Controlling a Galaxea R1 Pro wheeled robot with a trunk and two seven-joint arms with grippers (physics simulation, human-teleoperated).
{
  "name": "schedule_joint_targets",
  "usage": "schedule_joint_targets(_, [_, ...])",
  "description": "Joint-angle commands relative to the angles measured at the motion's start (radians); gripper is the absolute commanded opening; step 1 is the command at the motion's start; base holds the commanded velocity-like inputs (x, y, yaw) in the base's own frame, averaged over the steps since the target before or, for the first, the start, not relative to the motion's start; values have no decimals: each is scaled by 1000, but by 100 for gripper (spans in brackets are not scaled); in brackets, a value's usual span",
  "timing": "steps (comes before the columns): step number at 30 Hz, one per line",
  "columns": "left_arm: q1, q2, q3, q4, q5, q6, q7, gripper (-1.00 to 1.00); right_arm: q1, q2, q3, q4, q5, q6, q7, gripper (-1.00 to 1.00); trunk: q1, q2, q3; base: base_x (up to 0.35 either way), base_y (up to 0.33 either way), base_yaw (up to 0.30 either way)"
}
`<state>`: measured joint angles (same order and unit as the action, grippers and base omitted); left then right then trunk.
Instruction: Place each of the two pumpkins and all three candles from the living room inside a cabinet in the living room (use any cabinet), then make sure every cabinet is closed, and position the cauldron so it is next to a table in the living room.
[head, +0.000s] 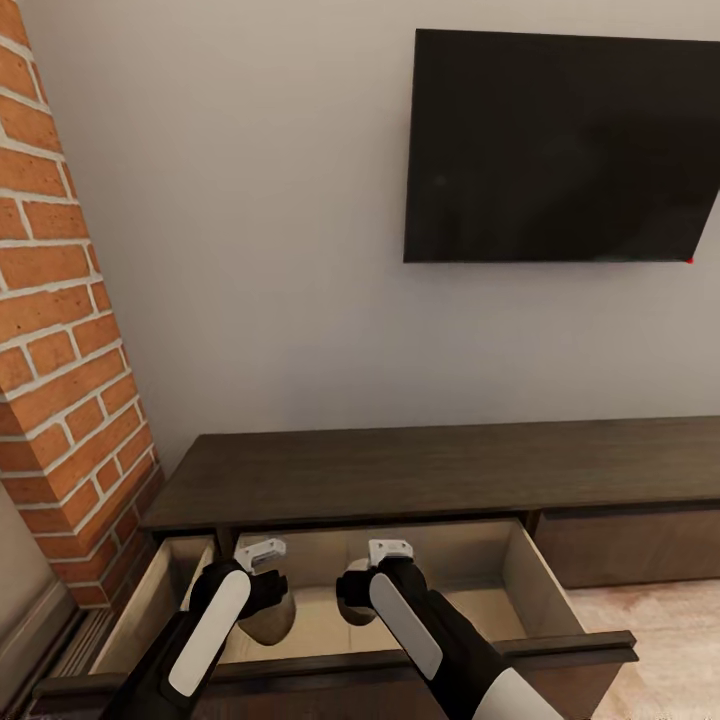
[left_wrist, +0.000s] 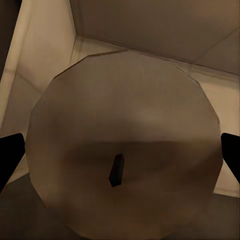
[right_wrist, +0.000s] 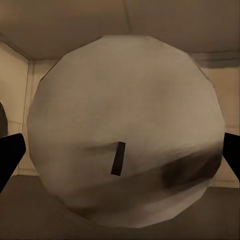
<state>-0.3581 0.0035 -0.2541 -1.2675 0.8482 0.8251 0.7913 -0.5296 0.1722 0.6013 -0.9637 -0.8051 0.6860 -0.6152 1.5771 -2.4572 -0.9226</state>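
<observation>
The long dark-brown cabinet (head: 420, 470) stands against the wall with its left drawer (head: 545, 590) pulled out. Both my arms reach down into that drawer. My left gripper (head: 262, 598) is shut on a pale round candle (left_wrist: 125, 110) with a short dark wick, its fingertips (left_wrist: 12, 150) pressed against the candle's sides. My right gripper (head: 362, 590) holds a second pale candle (right_wrist: 125, 100) the same way. In the head view the left candle (head: 277, 625) and the right candle (head: 352, 610) hang low over the drawer's light floor, side by side. No pumpkins or cauldron are visible.
A brick column (head: 60, 350) rises at the left, close to the drawer's side. A black TV (head: 560, 150) hangs on the wall above the cabinet. The drawer's front panel (head: 400, 665) lies just under my forearms. Light wood floor (head: 670, 620) shows at the right.
</observation>
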Motion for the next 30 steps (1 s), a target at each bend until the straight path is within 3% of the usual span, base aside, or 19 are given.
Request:
schedule_joint_targets(1, [-1,0,-2,-1,8,-2,10,-100,-1,0,22,-1,-7,-13,-13,-100,4,-8,-4,0,0,0])
schedule_joint_targets(5, [-1,1,-2,-1,4,-23,10,-100,-1,1,47,-1,-8,-42,-14,-100,19,-36,-17,0,0,0])
schedule_joint_targets(11, [-1,-2,-3,0,-60,-89,8,-100,-1,1,52,-1,-8,-52,-14,-100,25,-44,-35,0,0,0])
schedule_joint_targets(16, [-1,-2,-6,0,-65,-114,6,-100,-1,1,52,-1,-8,-52,-14,-100,26,-44,-47,0,0,0])
schedule_joint_targets(30, [-1,-1,-4,0,-64,-115,6,-100,-1,1,52,0,-9,-52,-16,-100,26,-44,-47,26,10,0])
